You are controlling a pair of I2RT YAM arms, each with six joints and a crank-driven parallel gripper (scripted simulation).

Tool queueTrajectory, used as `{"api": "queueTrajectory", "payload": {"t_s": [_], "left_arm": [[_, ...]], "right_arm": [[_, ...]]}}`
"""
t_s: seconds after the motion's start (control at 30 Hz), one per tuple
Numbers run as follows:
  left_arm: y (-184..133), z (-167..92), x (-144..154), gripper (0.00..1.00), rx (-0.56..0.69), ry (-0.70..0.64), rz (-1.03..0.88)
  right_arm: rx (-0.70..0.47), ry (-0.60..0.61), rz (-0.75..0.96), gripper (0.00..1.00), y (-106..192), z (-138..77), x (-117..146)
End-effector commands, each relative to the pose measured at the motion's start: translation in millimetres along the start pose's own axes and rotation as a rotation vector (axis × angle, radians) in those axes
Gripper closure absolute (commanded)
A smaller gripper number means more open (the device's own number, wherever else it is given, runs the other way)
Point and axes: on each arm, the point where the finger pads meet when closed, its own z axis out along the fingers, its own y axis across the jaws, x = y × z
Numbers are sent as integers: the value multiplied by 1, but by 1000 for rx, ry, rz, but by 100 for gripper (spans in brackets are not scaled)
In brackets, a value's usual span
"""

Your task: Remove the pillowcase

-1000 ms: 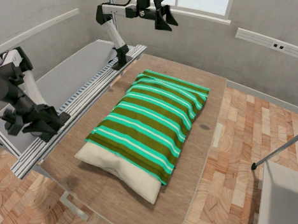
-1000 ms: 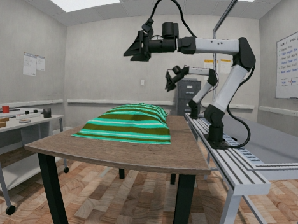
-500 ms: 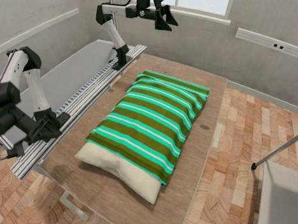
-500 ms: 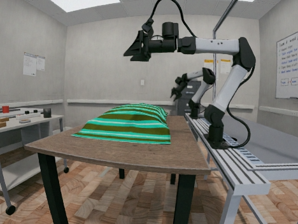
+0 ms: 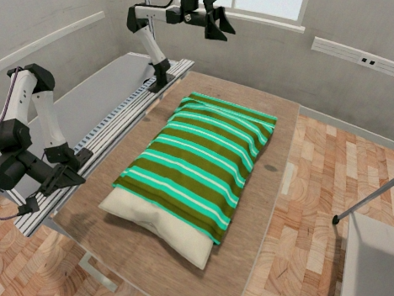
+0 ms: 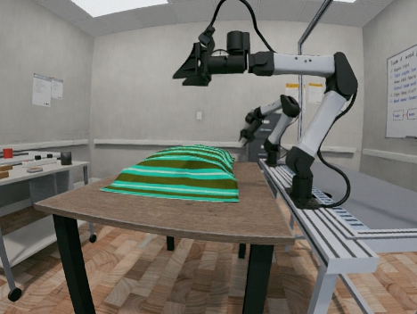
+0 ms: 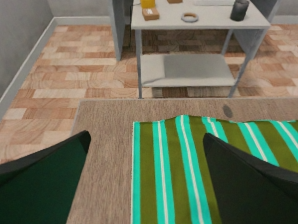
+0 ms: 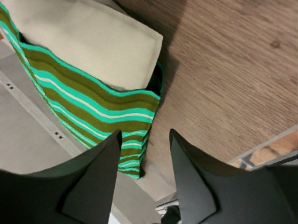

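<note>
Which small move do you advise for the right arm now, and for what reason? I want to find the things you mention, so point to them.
Probably swing the right gripper (image 5: 79,177) (image 6: 244,139) (image 8: 145,131) toward the pillow's (image 5: 157,223) (image 8: 95,45) bare end and lower it: that end sticks out of the pillowcase (image 5: 198,147) (image 6: 187,174) (image 7: 170,170) (image 8: 95,102), and the part-open fingers hold nothing.
</note>
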Motion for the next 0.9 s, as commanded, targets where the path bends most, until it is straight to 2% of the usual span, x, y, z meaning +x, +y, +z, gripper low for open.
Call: {"api": "queueTrajectory", "payload": {"t_s": [0.0, 0.87], "left_arm": [[1, 0, -10, 0, -8, -17, -8], [1, 0, -10, 0, -8, -17, -8]], "right_arm": [[-1, -14, 3, 54, 0, 9, -5], [1, -10, 13, 54, -1, 42, -3]]}}
